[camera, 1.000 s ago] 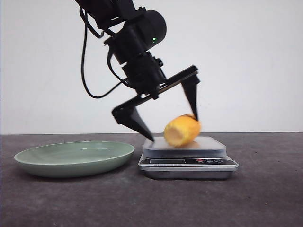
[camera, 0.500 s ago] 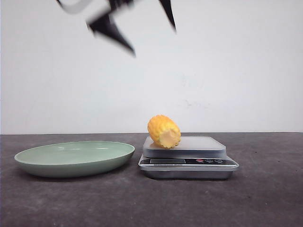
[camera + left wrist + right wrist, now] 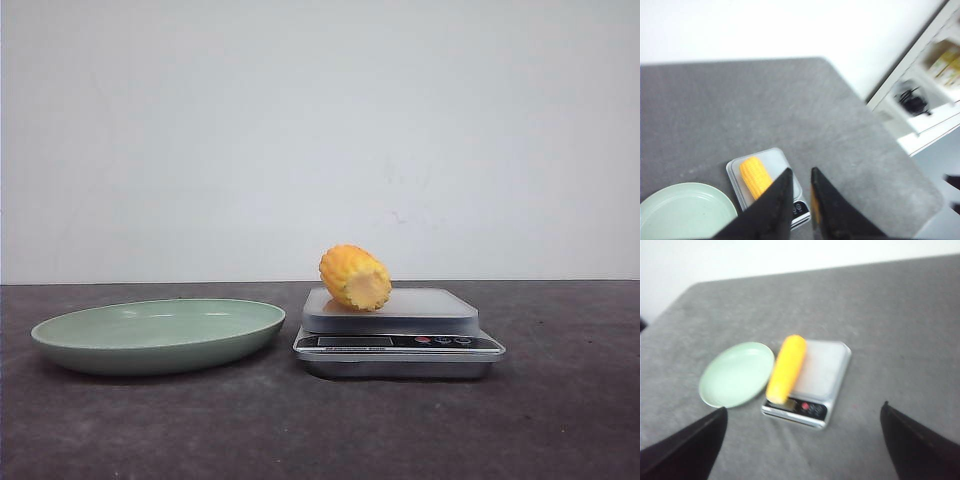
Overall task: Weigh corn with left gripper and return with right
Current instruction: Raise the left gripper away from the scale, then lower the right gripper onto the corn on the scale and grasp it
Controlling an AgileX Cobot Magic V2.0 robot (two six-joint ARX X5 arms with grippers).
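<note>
The corn (image 3: 355,277) lies on its side on the platform of the silver scale (image 3: 400,342), towards the platform's left side, pale cut end facing the camera. It also shows in the left wrist view (image 3: 756,177) and the right wrist view (image 3: 786,368). No gripper shows in the front view. My left gripper (image 3: 800,172) is high above the scale (image 3: 777,157), its fingers drawn nearly together with nothing between them. My right gripper (image 3: 803,407) is wide open and empty, well above the table in front of the scale (image 3: 827,367).
A shallow pale green plate (image 3: 150,335) stands empty just left of the scale; it shows in both wrist views (image 3: 680,212) (image 3: 737,372). The grey table ends at a white wall behind. White shelving (image 3: 930,95) stands beyond the table's right edge.
My left gripper let go of the corn, rose out of the front view and drew its fingers together. The corn rolled a little and settled on the scale.
</note>
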